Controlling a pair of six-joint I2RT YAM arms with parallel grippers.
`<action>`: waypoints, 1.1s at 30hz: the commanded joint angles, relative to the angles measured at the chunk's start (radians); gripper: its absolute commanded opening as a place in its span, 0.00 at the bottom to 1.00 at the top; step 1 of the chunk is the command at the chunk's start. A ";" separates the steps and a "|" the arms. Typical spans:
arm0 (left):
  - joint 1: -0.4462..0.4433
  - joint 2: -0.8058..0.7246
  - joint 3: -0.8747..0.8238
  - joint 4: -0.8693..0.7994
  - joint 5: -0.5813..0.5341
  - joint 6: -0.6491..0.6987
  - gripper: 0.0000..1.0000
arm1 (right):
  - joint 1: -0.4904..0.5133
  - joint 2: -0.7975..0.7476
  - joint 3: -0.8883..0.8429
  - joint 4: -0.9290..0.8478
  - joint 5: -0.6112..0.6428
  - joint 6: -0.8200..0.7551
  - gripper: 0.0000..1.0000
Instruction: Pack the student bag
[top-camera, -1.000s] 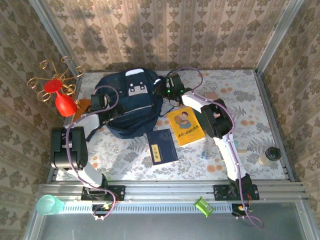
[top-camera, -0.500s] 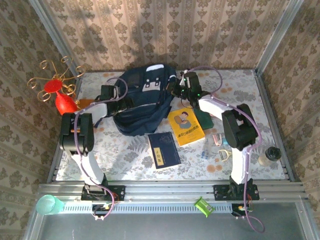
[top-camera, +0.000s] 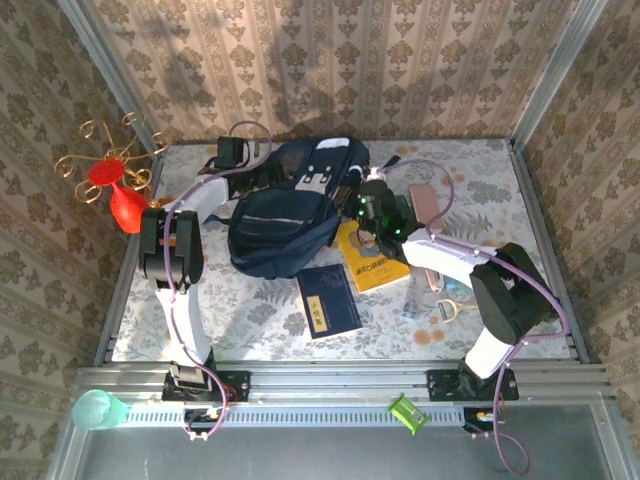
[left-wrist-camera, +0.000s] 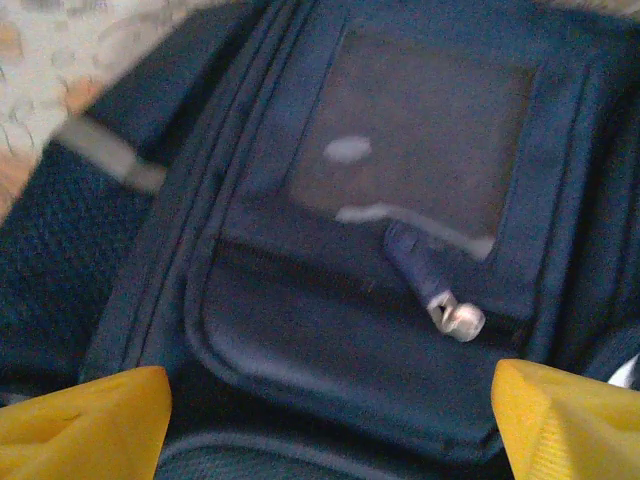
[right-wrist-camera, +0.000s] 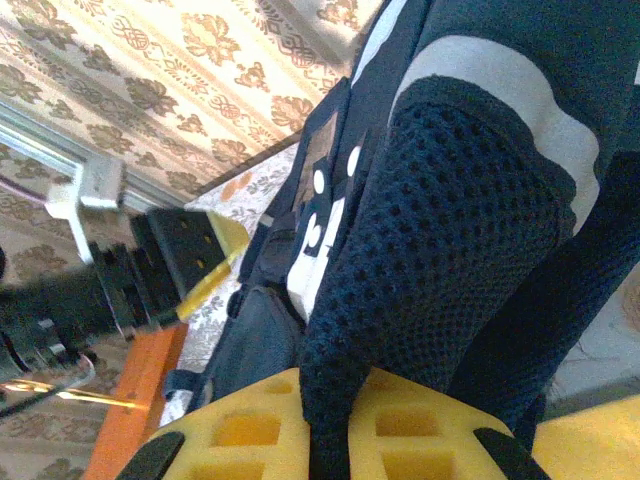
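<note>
Wallpapered walls (top-camera: 350, 60) all round, floral-cloth table (top-camera: 520, 230) below. Bag (top-camera: 285, 225) lies mid-table twd the back, btwn both arms. R gripper (right-wrist-camera: 330, 425) is clamped tight on bag's mesh strap (right-wrist-camera: 440, 250), yellow pads either side of it. L gripper (left-wrist-camera: 330, 420) hangs over bag's front pocket, fingers spread wide, gripping nothing; zip pull (left-wrist-camera: 455, 318) sits just ahead of them. Yellow book (top-camera: 385, 270) & blue book (top-camera: 325, 300) lie beside bag on its near-right side.

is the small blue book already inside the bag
No, the small blue book lies flat on the table, in front of the student bag and outside it.
</note>
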 joint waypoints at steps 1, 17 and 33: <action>0.008 -0.097 0.015 -0.068 -0.045 0.055 0.86 | 0.052 -0.033 -0.026 0.190 0.193 0.003 0.10; -0.084 -1.053 -0.933 -0.070 -0.377 -0.154 0.92 | -0.074 0.006 0.026 -0.304 -0.271 -0.187 0.60; 0.093 -1.030 -1.104 0.048 -0.129 -0.290 0.98 | -0.242 0.456 0.482 -0.432 -0.473 -0.167 0.89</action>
